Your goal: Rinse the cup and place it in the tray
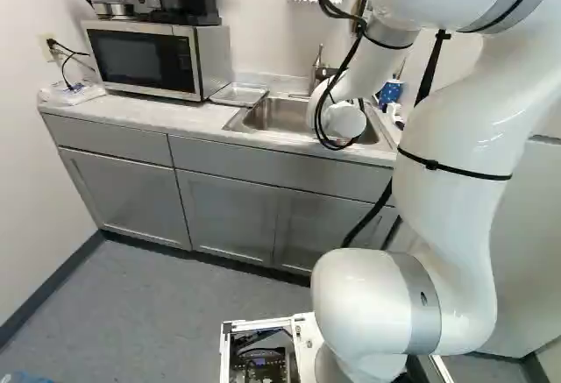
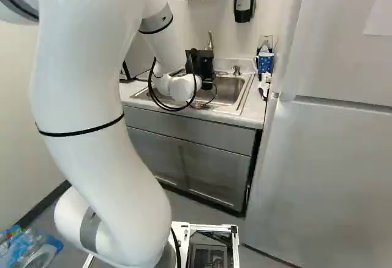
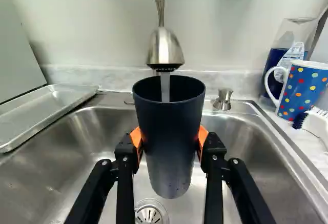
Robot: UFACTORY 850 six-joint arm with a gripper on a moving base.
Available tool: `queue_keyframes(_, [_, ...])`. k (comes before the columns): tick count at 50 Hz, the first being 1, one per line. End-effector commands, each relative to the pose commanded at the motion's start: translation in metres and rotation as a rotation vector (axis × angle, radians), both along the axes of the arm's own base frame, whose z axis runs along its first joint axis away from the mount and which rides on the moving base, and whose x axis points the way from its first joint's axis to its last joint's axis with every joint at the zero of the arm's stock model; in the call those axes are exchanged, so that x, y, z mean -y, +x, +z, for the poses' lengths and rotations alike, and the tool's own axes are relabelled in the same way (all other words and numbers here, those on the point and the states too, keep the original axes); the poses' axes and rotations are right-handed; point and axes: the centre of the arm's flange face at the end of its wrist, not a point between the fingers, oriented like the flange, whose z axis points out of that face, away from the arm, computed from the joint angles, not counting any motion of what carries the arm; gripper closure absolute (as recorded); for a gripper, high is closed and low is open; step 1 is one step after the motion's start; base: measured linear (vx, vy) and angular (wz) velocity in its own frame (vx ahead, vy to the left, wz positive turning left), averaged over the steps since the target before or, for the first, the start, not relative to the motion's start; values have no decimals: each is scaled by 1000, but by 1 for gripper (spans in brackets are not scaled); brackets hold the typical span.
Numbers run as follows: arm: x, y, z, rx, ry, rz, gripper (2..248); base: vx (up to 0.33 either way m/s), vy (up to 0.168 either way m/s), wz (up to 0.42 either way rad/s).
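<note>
The gripper (image 2: 200,62) is closed on the dark cup (image 3: 169,155), an orange pad (image 3: 137,138) pressing its wall at nine o'clock and the other at three. The cup stands upright in the grip, mouth up, over the sink (image 3: 246,131). From twelve o'clock, straight ahead of the gripper, the faucet (image 3: 165,48) reaches over the cup, and a stream of water (image 3: 165,86) falls into its mouth. The drain (image 3: 151,215) shows below the cup.

At one o'clock from the cup a small metal fitting (image 3: 223,101) stands on the sink's rear rim. At ten o'clock lies the metal tray (image 3: 48,106), just beside the basin. At two o'clock, on the counter past the sink's edge, are a blue dotted mug (image 3: 306,88), a white brush (image 3: 316,122) near it, and a clear and blue container (image 3: 275,57) behind the mug.

Farther out, the microwave (image 1: 145,60) sits at ten o'clock from the sink in the left base view, near the tray. The refrigerator (image 2: 343,139) stands at three o'clock in the right base view.
</note>
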Motion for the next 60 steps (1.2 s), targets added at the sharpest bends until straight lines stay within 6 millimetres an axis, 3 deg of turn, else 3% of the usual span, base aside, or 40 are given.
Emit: queue_keyframes(60, [0,0,0,0,0,0,128,0,0,0])
